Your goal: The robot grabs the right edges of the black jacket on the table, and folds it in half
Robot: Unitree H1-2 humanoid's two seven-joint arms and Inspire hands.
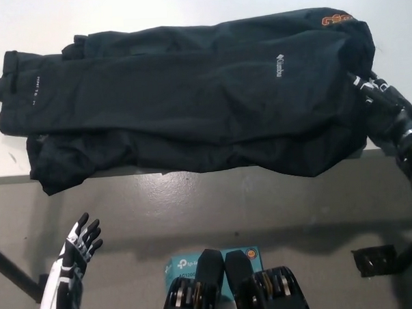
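Black right hand (380, 106) at jacket (190, 100) right edge, grip unclear

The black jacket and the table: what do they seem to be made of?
The black jacket looks like thin synthetic fabric, matte with a faint sheen; it lies in soft wrinkles and carries small printed logos. The table looks like a smooth, hard white board, perhaps laminate; it shows no grain.
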